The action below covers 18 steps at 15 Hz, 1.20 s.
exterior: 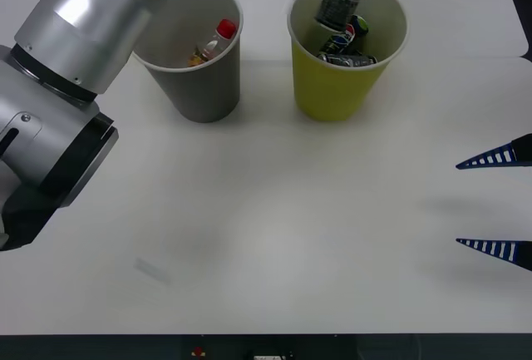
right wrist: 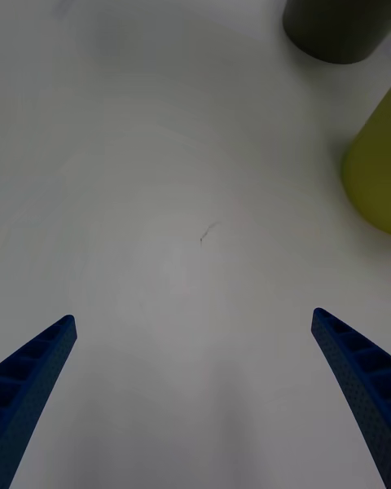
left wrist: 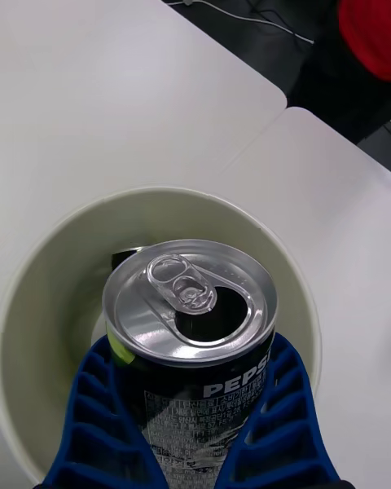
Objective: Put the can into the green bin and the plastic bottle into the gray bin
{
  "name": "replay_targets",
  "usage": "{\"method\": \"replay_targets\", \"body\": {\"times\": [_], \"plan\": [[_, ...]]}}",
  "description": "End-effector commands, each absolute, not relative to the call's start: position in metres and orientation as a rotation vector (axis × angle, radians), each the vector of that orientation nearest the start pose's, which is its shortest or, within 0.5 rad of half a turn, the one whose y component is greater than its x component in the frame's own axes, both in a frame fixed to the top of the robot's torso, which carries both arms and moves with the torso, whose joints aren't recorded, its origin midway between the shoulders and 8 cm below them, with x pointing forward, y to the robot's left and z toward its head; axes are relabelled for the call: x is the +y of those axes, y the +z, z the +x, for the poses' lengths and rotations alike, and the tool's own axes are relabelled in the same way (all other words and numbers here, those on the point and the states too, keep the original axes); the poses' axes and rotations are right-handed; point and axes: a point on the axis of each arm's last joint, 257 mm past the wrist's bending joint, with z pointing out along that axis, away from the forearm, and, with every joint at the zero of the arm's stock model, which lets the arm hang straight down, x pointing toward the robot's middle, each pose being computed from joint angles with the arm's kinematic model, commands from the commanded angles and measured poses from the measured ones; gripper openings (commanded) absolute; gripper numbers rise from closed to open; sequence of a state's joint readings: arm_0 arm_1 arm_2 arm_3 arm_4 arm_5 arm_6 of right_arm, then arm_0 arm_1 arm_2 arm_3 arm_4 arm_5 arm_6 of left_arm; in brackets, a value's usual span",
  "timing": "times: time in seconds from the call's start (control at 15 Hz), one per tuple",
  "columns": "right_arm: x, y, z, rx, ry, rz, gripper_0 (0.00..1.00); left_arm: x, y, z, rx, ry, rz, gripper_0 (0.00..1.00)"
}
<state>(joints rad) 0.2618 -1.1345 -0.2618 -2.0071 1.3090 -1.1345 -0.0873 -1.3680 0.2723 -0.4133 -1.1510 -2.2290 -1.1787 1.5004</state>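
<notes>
From the front, my left arm reaches across the table (exterior: 274,235) to its far side, and my left pincer (exterior: 341,2) hangs right over the mouth of the green bin (exterior: 332,94), clenched on the can (exterior: 334,9). The can is upright, its lower end at about the level of the bin's rim. Below it, inside the green bin, lie other cans (exterior: 349,59), one with a blue-red logo. The gray bin (exterior: 204,86) stands just beside the green bin, on my left of it and apart from it, and the plastic bottle (exterior: 212,42) leans inside it with its red cap up near the rim. My right pincer (exterior: 499,204) is parked low over the near right part of the table, well apart from both bins, its blue fingers spread wide with nothing between them. In my right wrist view, that right pincer (right wrist: 194,318) is released over bare table (right wrist: 163,171), with the gray bin (right wrist: 338,12) and the green bin (right wrist: 375,171) farther off, side by side. In my left wrist view, my left pincer (left wrist: 194,350) grips the can (left wrist: 189,301) on both sides with its ribbed blue fingers (left wrist: 90,424). The silver pull-tab top faces the camera, white PEPSI lettering shows on the dark side, and the round rim of the green bin (left wrist: 49,293) rings the can from below.
</notes>
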Motion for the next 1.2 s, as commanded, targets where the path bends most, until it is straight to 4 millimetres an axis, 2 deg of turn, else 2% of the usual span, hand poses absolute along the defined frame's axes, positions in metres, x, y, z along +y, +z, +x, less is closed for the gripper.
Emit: {"method": "replay_targets", "body": {"times": [0.07, 0.13, 0.47, 0.6, 0.93, 1.0, 1.2], "plan": [[-0.286, -0.167, 0.341, 1.596, 0.209, -1.634, 1.00, -0.113, 0.029, 0.584, 1.953, -0.412, 0.980, 0.94], [-0.286, -0.167, 0.341, 1.596, 0.209, -1.634, 1.00, -0.113, 0.029, 0.584, 1.949, -0.409, 0.986, 1.00], [-0.286, -0.167, 0.341, 1.596, 0.209, -1.634, 1.00, -0.113, 0.028, 0.583, 1.935, -0.407, 1.011, 1.00], [-0.286, -0.167, 0.341, 1.596, 0.209, -1.634, 1.00, -0.102, 0.027, 0.585, 1.902, -0.401, 1.048, 1.00], [-0.286, -0.167, 0.341, 1.596, 0.209, -1.634, 1.00, -0.054, 0.021, 0.567, 1.832, -0.369, 1.138, 1.00], [-0.286, -0.167, 0.341, 1.596, 0.209, -1.634, 1.00, -0.035, 0.021, 0.558, 1.816, -0.361, 1.179, 1.00], [-0.286, -0.167, 0.341, 1.596, 0.209, -1.634, 1.00, 0.002, 0.025, 0.526, 1.776, -0.418, 1.251, 1.00]]}}
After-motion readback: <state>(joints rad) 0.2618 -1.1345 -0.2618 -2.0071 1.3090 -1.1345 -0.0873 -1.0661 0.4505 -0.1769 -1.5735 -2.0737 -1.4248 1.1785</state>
